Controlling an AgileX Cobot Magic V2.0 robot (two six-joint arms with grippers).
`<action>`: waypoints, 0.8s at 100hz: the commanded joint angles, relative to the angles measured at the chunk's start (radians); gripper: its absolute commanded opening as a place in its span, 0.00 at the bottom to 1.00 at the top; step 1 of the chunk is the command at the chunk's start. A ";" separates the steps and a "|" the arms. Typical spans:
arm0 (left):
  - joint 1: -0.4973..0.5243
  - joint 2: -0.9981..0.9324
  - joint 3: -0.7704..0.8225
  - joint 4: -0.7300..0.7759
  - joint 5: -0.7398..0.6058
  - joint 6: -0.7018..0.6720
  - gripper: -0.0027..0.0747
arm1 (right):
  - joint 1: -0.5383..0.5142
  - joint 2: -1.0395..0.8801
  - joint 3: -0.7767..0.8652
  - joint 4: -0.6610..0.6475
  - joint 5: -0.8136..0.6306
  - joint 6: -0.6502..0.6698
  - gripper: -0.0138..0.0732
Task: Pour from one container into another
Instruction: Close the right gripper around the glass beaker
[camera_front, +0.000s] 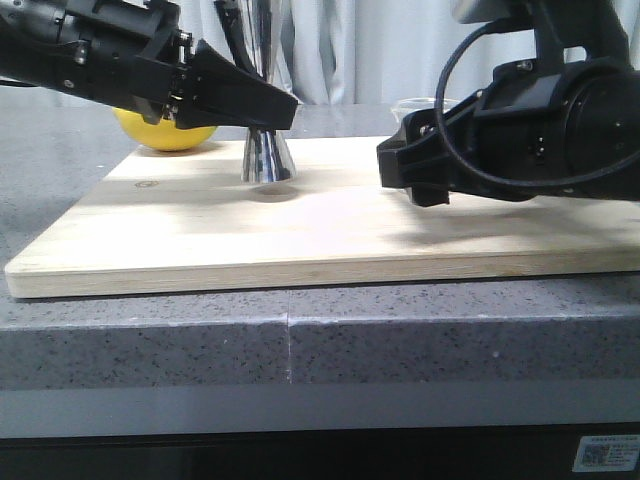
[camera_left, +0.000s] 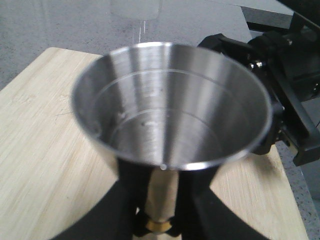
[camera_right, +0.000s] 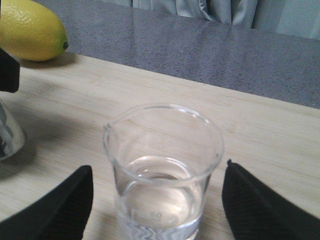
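Beaker between open right fingers

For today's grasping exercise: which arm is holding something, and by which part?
The left gripper clamps the steel jigger at its narrow waist. The right gripper is open around the glass beaker, holding nothing.

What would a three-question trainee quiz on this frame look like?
1. True or false: the right gripper is shut on the small clear glass beaker.
2. What does the left gripper clamp? A: a yellow lemon. B: the tall shiny steel hourglass jigger. C: nothing.
3. Fill in: the jigger stands on a pale ___ board.
Key: 1 false, its fingers stand apart on either side of the beaker. 2 B, at the waist. 3 wooden.
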 joint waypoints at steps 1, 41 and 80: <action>-0.009 -0.054 -0.028 -0.068 0.109 -0.010 0.01 | 0.002 -0.026 -0.027 -0.019 -0.085 0.000 0.64; -0.009 -0.054 -0.028 -0.068 0.109 -0.012 0.01 | 0.002 -0.026 -0.027 -0.023 -0.101 0.000 0.41; -0.009 -0.054 -0.028 -0.068 0.109 -0.016 0.01 | 0.002 -0.050 -0.027 -0.023 -0.093 0.000 0.35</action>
